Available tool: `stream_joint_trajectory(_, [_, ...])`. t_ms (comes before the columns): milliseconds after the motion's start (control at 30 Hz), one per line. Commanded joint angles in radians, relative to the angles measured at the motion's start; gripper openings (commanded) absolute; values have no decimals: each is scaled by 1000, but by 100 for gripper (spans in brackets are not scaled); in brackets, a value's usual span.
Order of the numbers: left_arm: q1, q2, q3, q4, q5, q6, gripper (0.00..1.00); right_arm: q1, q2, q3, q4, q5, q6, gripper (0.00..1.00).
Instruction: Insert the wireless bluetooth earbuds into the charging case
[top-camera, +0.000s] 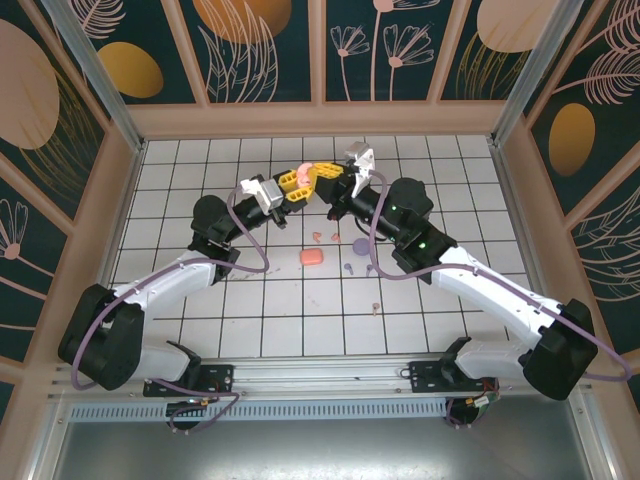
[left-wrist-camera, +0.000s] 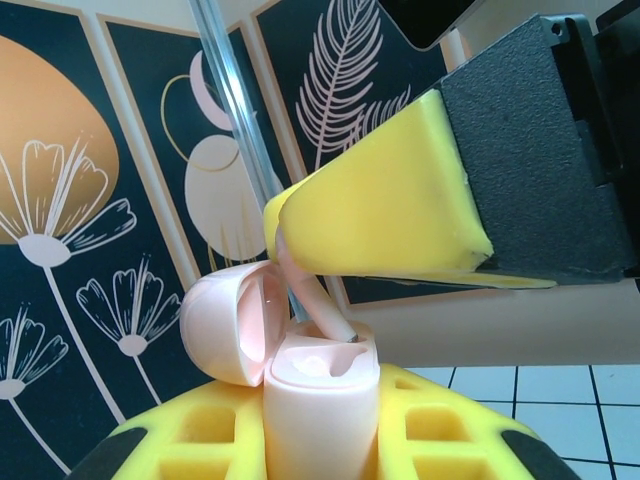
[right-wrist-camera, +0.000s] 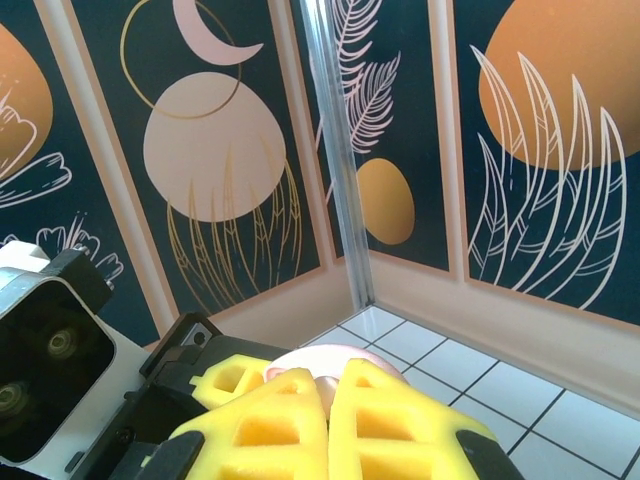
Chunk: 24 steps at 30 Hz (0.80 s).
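Observation:
My left gripper (top-camera: 298, 183) is shut on a pale pink charging case (left-wrist-camera: 320, 410), held upright between its yellow pads with the lid (left-wrist-camera: 225, 320) hinged open to the left. From above, my right gripper (top-camera: 328, 180) is shut on a pale pink earbud (left-wrist-camera: 318, 308). The bud's stem slants down with its tip at the rim of the case's right socket. In the right wrist view the right gripper (right-wrist-camera: 328, 400) pinches the bud's head (right-wrist-camera: 326, 385) just over the case's lid (right-wrist-camera: 330, 355). Other small earbuds (top-camera: 317, 237) lie on the tiles.
A coral-red case (top-camera: 312, 257) lies mid-table, with purple pieces (top-camera: 358, 245) just to its right and a tiny bud (top-camera: 375, 307) nearer the front. Both arms meet above the far middle of the white grid table (top-camera: 200, 300), which is walled by patterned panels.

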Motion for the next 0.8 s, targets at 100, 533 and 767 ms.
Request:
stream_joint_trajectory(100, [-11,-7,36,4,14,-15,0,-3,15,-13,51,-51,31,0])
stream_joint_trajectory(533, [-16,16,35,-5,16,-10,0,-3,8,6,59,-20,23,0])
stream_joint_trajectory(767, [-16,29,30,-1,18,-11,0,-3,-30,1,73,9,13,0])
